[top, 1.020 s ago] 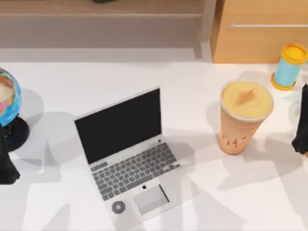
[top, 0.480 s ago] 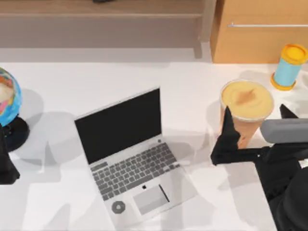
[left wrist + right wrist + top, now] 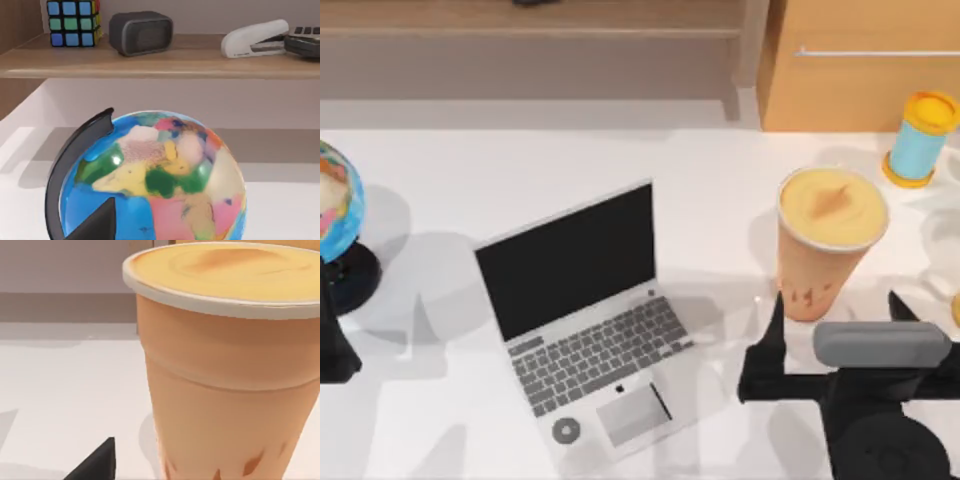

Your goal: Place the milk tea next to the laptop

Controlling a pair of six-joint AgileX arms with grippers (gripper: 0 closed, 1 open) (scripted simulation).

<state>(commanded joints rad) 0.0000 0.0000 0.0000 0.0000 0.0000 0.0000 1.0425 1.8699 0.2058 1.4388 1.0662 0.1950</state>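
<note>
Nearest the top view's lower edge on the right, my right arm reaches in with its wrist level and its right claw [image 3: 835, 315] spread wide, two dark fingers [image 3: 772, 335] pointing up the table [image 3: 720, 180] toward the base of the one milk tea [image 3: 828, 245]. The cup stands upright just beyond the fingertips, apart from them, on the table's right part. In the right wrist view the milk tea [image 3: 225, 365] looms close, its foot cut off, and one dark finger [image 3: 95, 462] tip pokes in at the edge.

To the left of the cup, well apart from it, sits the single laptop [image 3: 590, 330], open, its black screen tilted back and its front corner near the table's lower edge. One round sticker [image 3: 566, 431] lies beside the trackpad.

At the far left edge my left arm is parked; its left claw [image 3: 332, 340] is a dark shape, partly cut off, and whether it is spread I cannot tell. One globe [image 3: 338, 215] stands beside it, half out of frame.

Farthest back on the right stands one light-blue cylinder [image 3: 920, 138] with yellow ends.
</note>
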